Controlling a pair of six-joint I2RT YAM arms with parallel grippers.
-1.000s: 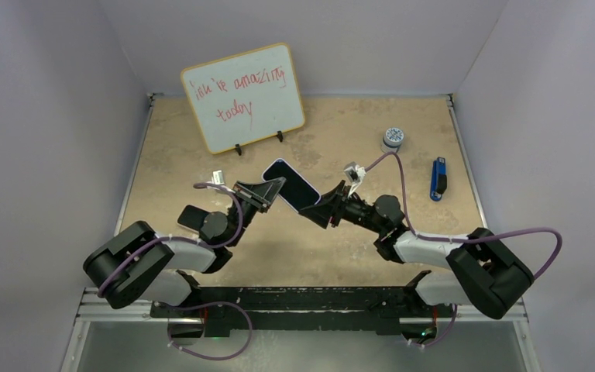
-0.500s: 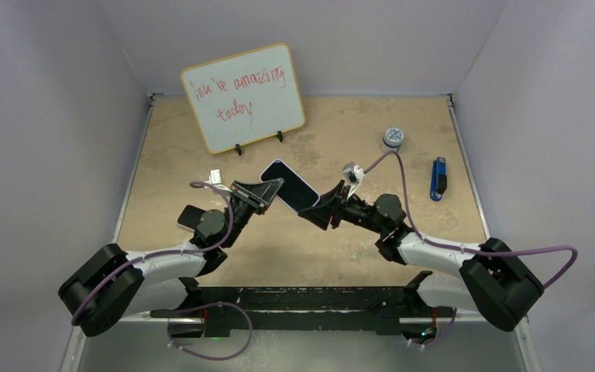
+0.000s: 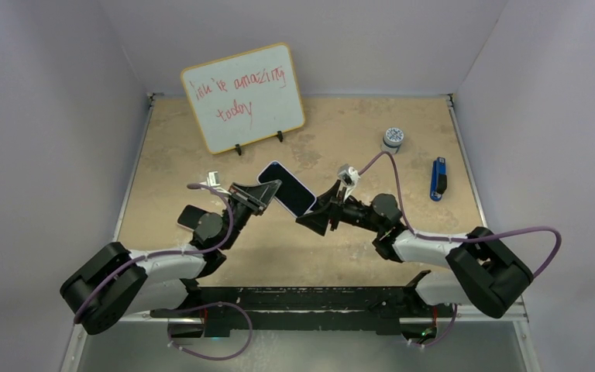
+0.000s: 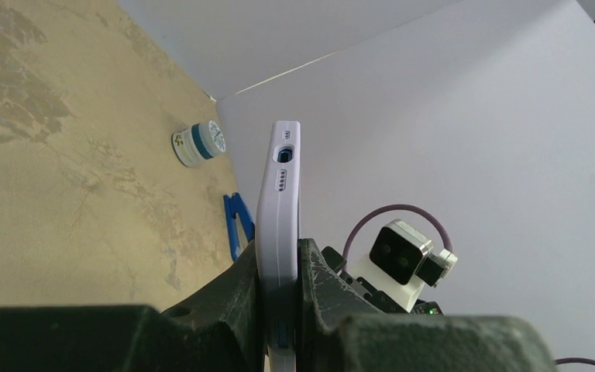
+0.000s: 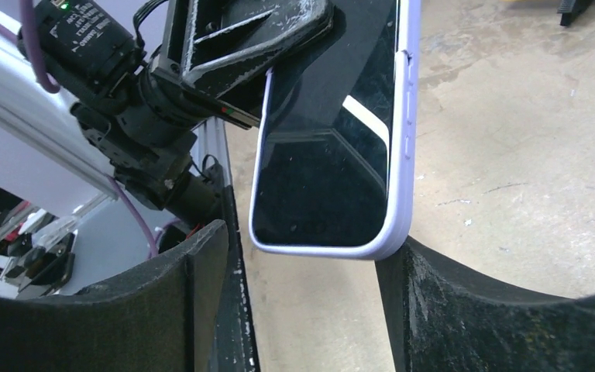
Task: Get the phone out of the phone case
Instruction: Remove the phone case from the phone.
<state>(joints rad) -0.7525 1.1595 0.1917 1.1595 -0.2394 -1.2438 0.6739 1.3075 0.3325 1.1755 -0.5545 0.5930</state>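
In the left wrist view the phone is showing only its thin edge. Its lower end is sinking between the left fingers and running off the bottom of the picture. It is also covering part of the blue tool. In the right wrist view the top edge is cutting off the phone's far end, and the left gripper is hiding part of its front. Whether the case is parting from the phone is not showing. From above, the tin label is coming out too small to read.

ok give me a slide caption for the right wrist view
Left gripper clamps the phone in its lilac case while the open right gripper flanks its near end.
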